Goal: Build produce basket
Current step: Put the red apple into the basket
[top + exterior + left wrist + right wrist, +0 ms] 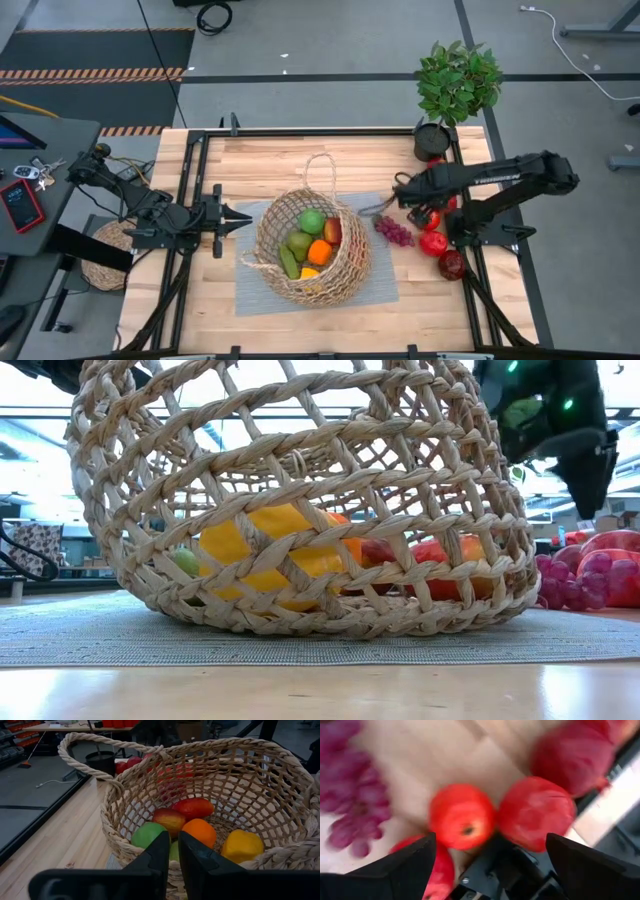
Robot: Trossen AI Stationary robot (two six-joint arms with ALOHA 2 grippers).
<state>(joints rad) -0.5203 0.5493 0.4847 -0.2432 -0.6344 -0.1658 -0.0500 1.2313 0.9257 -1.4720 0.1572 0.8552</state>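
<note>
Your right pincer [428,212] hangs spread above red produce [462,816] beside the grapes [393,231]; left pincer [240,222], slightly open, waits near the basket [312,282].

we can read the brand name TROSSEN on the right arm in the high view.
</note>
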